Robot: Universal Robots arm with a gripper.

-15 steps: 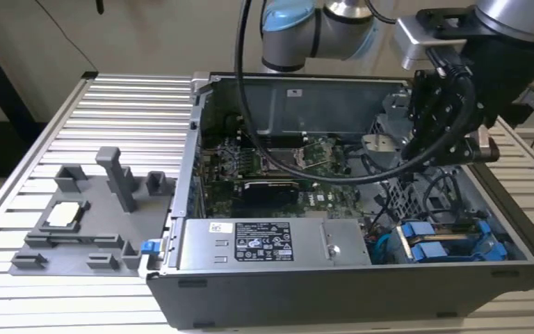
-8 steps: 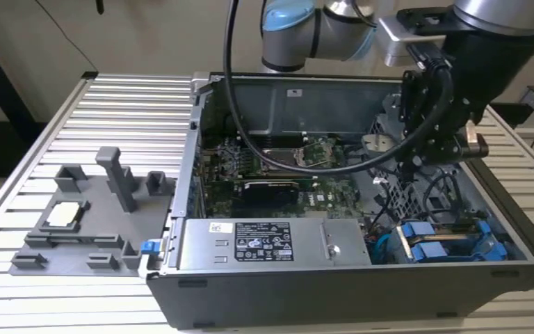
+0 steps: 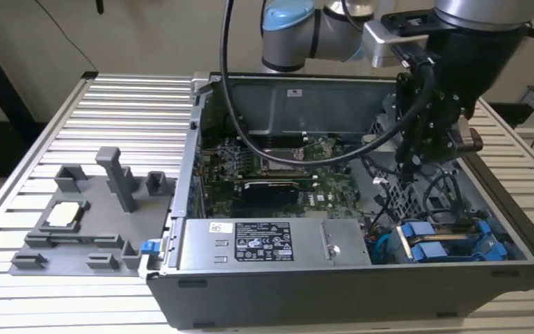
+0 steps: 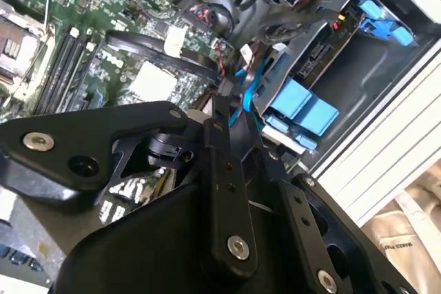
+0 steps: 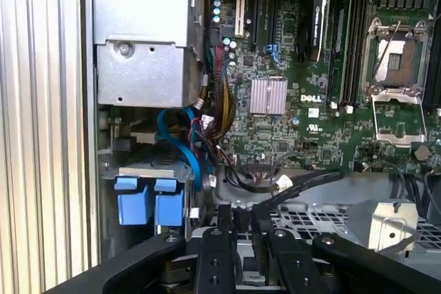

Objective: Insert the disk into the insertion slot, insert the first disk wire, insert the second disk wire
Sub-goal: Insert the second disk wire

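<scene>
The first step looks done. The flat silver-grey disk in its bright blue plastic carrier (image 3: 427,245) appears to sit inside the grey sheet-metal insertion slot (image 3: 491,245) at the lower right of the exterior view, just beside the grey power-supply box with the black-and-white sticker (image 3: 262,243). By my reading the two wire steps are not finished: a thin blue ribbon cable (image 4: 245,91) curves close to the disk's end, and I cannot tell whether it or any other lead is plugged in. The black gripper (image 3: 411,165) hangs inside the open grey PC case (image 3: 341,292), near the slot and higher in the frame. The jaws are slightly apart, but whether they are clamped on anything cannot be told. The exterior view gives the wide layout: the slatted metal desk (image 3: 26,181) and a grey moulded parts tray (image 3: 81,229) at middle left. Both wrist views give the close detail, with the blue cable and the green motherboard (image 5: 303,122). The second wrist view sets the disk's blue tabs right by the gripper.
</scene>
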